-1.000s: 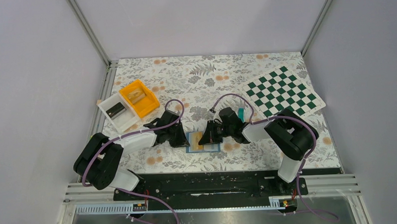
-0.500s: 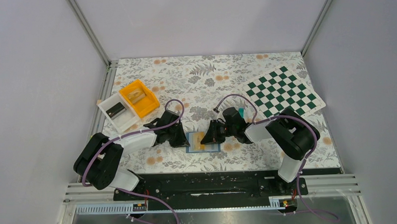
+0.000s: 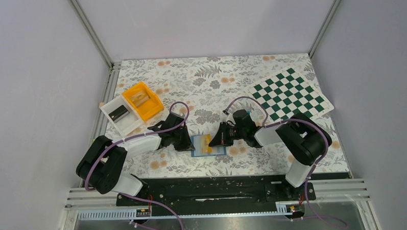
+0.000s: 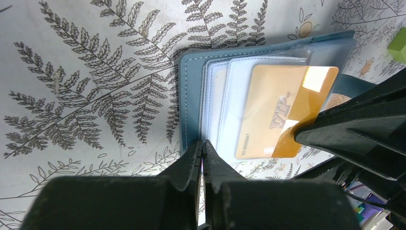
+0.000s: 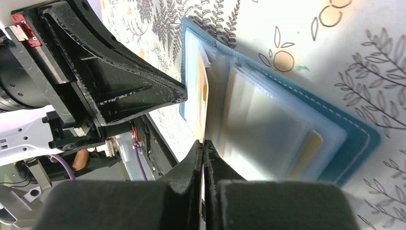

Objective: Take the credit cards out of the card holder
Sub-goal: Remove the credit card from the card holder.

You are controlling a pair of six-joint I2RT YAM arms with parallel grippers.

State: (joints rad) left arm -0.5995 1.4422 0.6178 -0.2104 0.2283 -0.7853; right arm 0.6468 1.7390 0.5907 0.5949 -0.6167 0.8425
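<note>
My right gripper (image 5: 203,143) pinches, I think, the orange card (image 4: 280,110); left gripper (image 4: 201,144) sits clenched against the card holder's (image 4: 190,91) edge.

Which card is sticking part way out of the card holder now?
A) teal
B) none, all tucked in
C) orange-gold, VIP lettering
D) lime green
C: left wrist view shows the orange-gold card, marked VIP, skewed out of a clear pocket in the card holder, one corner at the shut right claw.
</note>
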